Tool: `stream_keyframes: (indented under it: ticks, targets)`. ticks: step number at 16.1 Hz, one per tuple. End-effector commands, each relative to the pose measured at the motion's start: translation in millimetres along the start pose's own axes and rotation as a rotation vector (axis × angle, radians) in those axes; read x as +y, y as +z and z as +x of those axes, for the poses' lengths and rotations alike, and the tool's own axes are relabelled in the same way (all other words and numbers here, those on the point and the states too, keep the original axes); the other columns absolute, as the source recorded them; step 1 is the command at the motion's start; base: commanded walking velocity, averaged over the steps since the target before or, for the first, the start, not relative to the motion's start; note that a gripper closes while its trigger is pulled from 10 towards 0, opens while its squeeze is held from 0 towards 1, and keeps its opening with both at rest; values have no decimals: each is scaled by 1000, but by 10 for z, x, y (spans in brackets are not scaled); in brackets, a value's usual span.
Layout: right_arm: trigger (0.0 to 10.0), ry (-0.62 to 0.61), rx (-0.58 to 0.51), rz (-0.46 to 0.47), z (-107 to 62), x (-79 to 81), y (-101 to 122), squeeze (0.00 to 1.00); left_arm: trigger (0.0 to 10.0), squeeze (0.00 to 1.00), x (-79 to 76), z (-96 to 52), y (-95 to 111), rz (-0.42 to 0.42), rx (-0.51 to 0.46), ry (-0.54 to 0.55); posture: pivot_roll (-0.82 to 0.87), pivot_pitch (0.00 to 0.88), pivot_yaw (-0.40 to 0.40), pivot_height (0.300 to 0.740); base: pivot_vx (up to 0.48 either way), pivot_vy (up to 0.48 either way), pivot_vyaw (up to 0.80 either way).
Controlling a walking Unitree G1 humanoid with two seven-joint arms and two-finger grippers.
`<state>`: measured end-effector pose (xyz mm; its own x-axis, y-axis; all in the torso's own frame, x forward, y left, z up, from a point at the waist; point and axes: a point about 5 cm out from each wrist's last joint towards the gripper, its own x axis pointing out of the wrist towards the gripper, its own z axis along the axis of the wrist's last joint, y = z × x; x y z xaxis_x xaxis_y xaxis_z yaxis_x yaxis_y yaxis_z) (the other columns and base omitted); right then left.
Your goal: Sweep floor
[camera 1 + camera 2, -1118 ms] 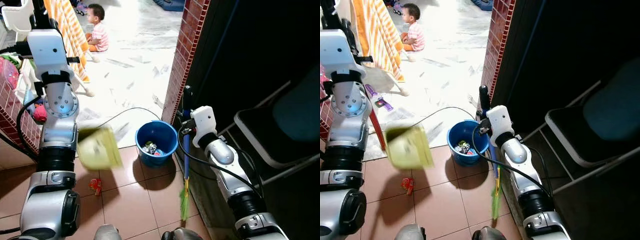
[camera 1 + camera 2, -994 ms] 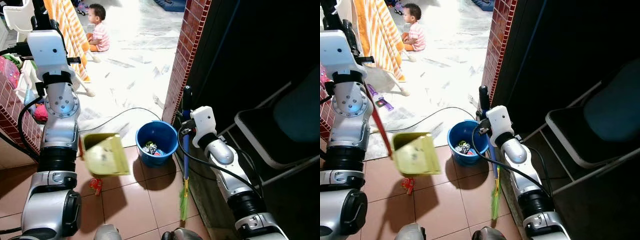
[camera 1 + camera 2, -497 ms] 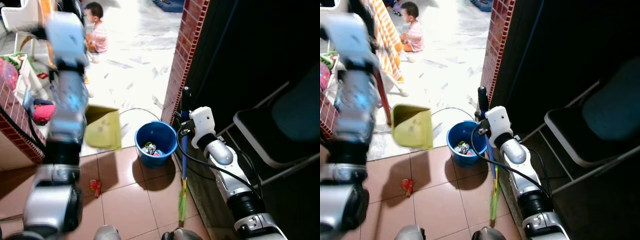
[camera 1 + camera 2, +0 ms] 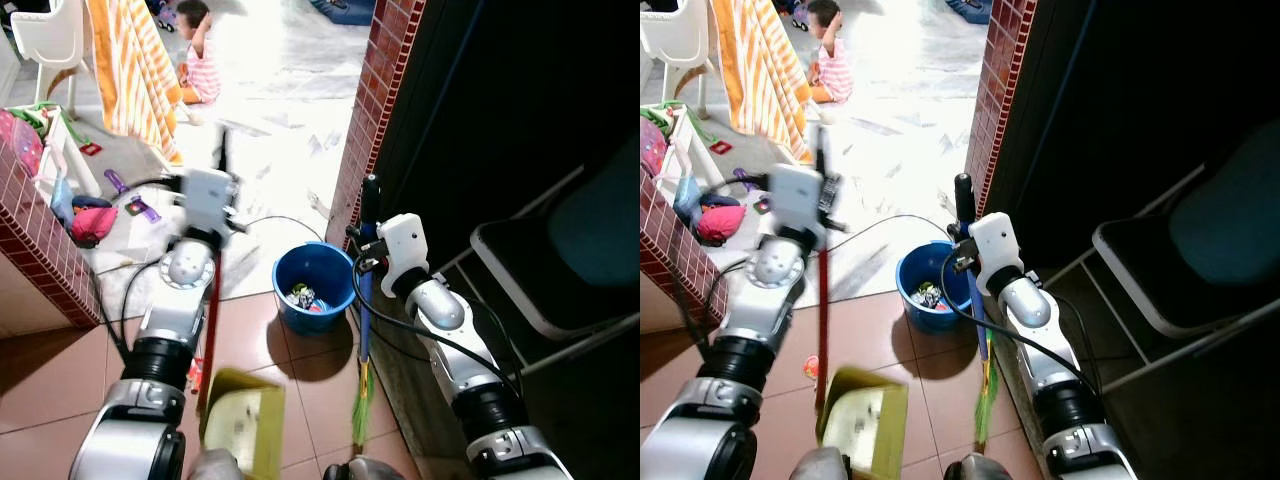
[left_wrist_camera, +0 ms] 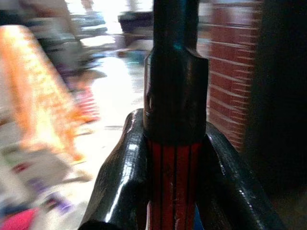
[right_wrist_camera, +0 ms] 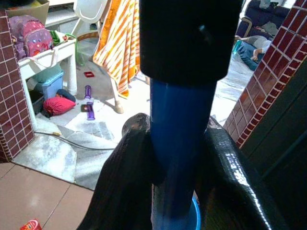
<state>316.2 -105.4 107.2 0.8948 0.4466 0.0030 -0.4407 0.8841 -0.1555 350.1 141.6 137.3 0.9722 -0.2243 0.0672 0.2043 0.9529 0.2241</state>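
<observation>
Gripping the red dustpan handle (image 4: 212, 320), the left gripper (image 5: 173, 158) has its jaws clamped on it; the yellow-green dustpan (image 4: 243, 432) sits on the tiled floor (image 4: 310, 390) at 7 o'clock from the blue bucket (image 4: 314, 285). The right gripper (image 6: 176, 158) jaws clasp the blue broom (image 4: 364, 330), at the bucket's 3 o'clock.
</observation>
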Motion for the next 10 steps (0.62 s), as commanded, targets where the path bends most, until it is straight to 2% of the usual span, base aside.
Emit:
stream_keyframes:
  ticks: [1, 2, 3, 5, 8, 10]
  targets:
    - [10000, -3, 3, 5, 15, -19, 12, 0, 10000, 0, -161, -9, 13, 31, -23, -157, -62, 0, -68, 740, 0, 0, 0]
    - [10000, -3, 4, 6, 16, -15, 11, 0, 10000, 0, -246, -38, -31, 39, -18, -237, -63, 0, -65, 740, 0, 0, 0]
    - [10000, -3, 5, 7, 18, -11, 11, 0, 10000, 0, -389, -99, -93, 79, -21, -372, -62, 0, -63, 740, 0, 0, 0]
    - [10000, -2, 8, 11, 23, -2, 5, 0, 10000, 0, -555, -169, -186, 87, -8, -503, -63, 0, -59, 740, 0, 0, 0]
    - [10000, 3, 12, 13, 30, 12, 2, 0, 10000, 0, -732, -210, -209, 80, -21, -595, -64, 0, -52, 740, 0, 0, 0]
    - [10000, 2, 15, 15, 41, 17, 0, 0, 10000, 0, -847, -209, -159, 42, -63, -622, -61, 0, -48, 740, 0, 0, 0]
